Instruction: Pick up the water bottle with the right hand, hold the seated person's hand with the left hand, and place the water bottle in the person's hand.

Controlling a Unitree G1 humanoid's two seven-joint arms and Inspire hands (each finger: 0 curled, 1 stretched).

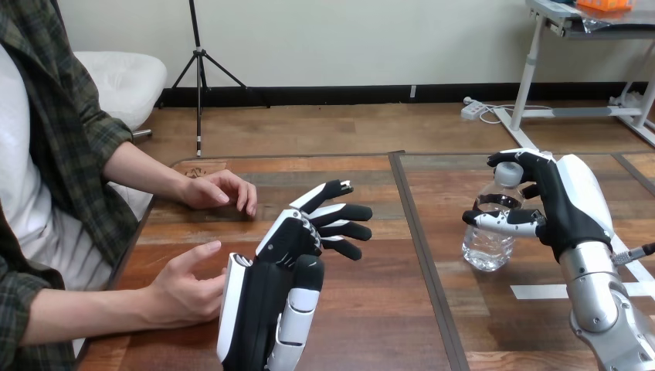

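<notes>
table (371,325): wooden surface filling the lower half of the frame; a dark seam runs from the upper centre down to the bottom edge, dividing it into a left and a right panel
left hand (270,290): lower centre-left of the frame, over the left panel; it rises from the bottom edge with its white-shelled back turned to the left; fingers straight and spread, pointing right; open, grasping nothing
right hand (568,209): right of the frame, over the right panel, at the end of a silver forearm (595,305); fingers and thumb curled round the water bottle (488,239), gripping its upper part
person's hand at the lower left (185,286): loosely open on the left panel, fingertips just beside the white edge of the left hand; actual contact cannot be told; the left hand's fingers do not curl round it
person's hand at the upper left (220,192): palm down on the far left corner of the table, well apart from both robot hands
water bottle: clear, upright, white cap on top, water in the lower part; on the right panel near the seam; whether its base rests on the table cannot be told
tape strip (541,291): white, flat on the right panel, just below the bottle
</notes>
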